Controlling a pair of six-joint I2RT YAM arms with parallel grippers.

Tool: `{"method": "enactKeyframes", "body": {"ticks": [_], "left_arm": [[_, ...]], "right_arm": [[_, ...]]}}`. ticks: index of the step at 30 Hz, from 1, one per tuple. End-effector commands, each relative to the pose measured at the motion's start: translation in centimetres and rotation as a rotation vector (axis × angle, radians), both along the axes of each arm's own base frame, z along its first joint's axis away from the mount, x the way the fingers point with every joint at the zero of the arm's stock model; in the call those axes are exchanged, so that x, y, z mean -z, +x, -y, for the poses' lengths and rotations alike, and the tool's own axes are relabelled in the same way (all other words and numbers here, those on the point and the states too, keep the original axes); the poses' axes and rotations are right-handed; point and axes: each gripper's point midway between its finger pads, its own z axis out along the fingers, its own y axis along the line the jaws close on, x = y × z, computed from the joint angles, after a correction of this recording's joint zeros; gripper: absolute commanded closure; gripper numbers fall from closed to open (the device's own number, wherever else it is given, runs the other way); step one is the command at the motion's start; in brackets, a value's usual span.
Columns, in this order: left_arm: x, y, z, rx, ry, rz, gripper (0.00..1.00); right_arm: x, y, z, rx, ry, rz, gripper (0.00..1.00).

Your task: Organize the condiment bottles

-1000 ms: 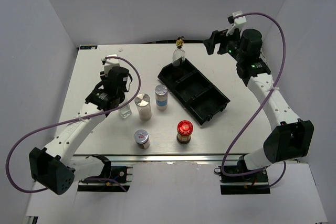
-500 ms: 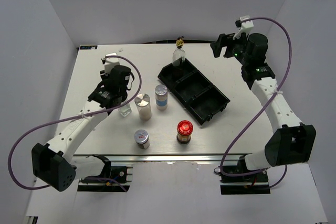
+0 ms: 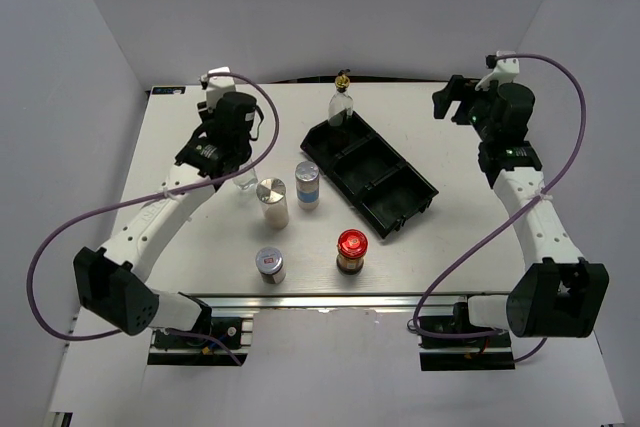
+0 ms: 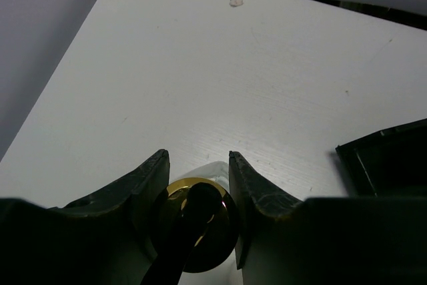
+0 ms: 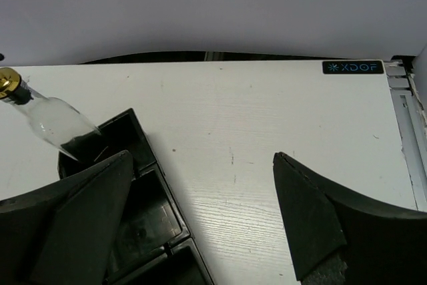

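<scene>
Left claw [image 4: 198,155] is closed to a narrow gap on the bottle [image 4: 220,228]. The gold spout sits deep between the two fingers [image 4: 150,181], with a sliver of clear glass showing just past it. I can't tell from either view whether the bottle's base is on the bench [image 3: 450,237] or just off it. From the top view, this claw [image 3: 232,172] and bottle [image 3: 243,185] are on the left half of the bench, about mid-depth, just left of the steel shaker [image 3: 272,203].

Outward from there:
- Blue shaker [image 3: 308,186] is just right of the steel shaker, close but apart from it.
- Small jar [image 3: 269,263] has a silver cap and stands near the front edge, nearer than the steel shaker.
- Red jar [image 3: 351,251] is right of the small jar and also near the front (dark body, red lid).
- All four are upright on the bench, outside the tray.

Tray [image 3: 405,209] is black with three compartments and runs diagonally from far-left to near-right, centre-right on the bench. The second bottle [image 3: 342,107] stands in its far-end compartment, gold spout up. The other two compartments hold nothing.

Right claw [image 3: 450,102] is held up over the far right of the bench, well apart from every bottle. Its fingers are spread wide with nothing between them. Its wrist view [image 5: 201,158] shows bare bench through the gap, with the second bottle [image 5: 53,121] and the tray's far end [image 5: 127,131] off to the left.
</scene>
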Motion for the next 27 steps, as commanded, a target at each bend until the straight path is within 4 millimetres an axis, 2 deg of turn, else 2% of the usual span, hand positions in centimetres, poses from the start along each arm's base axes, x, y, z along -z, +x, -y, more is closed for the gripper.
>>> {"method": "enactKeyframes", "body": {"ticks": [1,3,4,6,7,10,11,13,14,15,16,17,20,21,25,27], "left_arm": [[-6.3,1.6,0.5,-0.018,-0.05,0.174,1.0],[-6.8,2.8,1.2,-0.002,-0.048,0.184,1.0],[-8.0,3.3,1.5,0.003,-0.057,0.21,1.0],[-7.9,4.5,2.1,0.01,-0.044,0.204,1.0],[-9.0,5.0,2.4,0.012,-0.056,0.229,1.0],[-9.2,6.7,3.8,0.047,-0.061,0.236,1.0],[-10.0,7.1,4.2,0.062,-0.071,0.252,1.0],[-9.8,8.4,5.7,0.11,-0.082,0.243,1.0],[-10.9,8.7,6.1,0.127,-0.092,0.26,1.0],[-11.0,9.1,6.6,0.141,-0.097,0.26,1.0],[-10.2,9.9,7.3,0.162,-0.097,0.241,1.0],[-11.1,10.2,7.7,0.17,-0.108,0.259,1.0],[-10.7,11.4,9.0,0.21,-0.127,0.259,1.0],[-11.5,11.7,9.4,0.221,-0.14,0.277,1.0],[-11.9,13.0,11.2,0.278,-0.176,0.287,1.0],[-11.3,13.7,12.4,0.32,-0.189,0.275,1.0]], "right_arm": [[-2.6,-0.5,1.4,0.064,0.027,0.081,0.1],[-2.7,-0.8,1.9,0.085,0.026,0.086,0.11],[-2.8,-0.9,2.2,0.097,0.024,0.088,0.11],[-2.7,-1.1,2.9,0.128,0.023,0.087,0.11],[-2.5,-1.2,3.4,0.142,0.022,0.083,0.11],[-1.9,-1.4,3.5,0.151,0.029,0.069,0.11],[-1.8,-1.3,5.4,0.213,0.028,0.067,0.11],[-1.2,-1.3,6.1,0.231,0.04,0.052,0.11],[-1.2,-1.3,6.2,0.234,0.043,0.05,0.11],[-0.9,-1.3,6.3,0.235,0.046,0.043,0.1],[-0.8,-1.2,6.6,0.241,0.046,0.042,0.11],[-0.7,-1.2,6.7,0.24,0.049,0.038,0.11],[-0.6,-1.1,7.3,0.252,0.052,0.037,0.11],[-0.7,-1.1,7.4,0.255,0.051,0.038,0.11],[-0.4,-1.2,8.2,0.275,0.05,0.033,0.11],[-0.2,-1.2,8.8,0.288,0.051,0.028,0.11]]}}
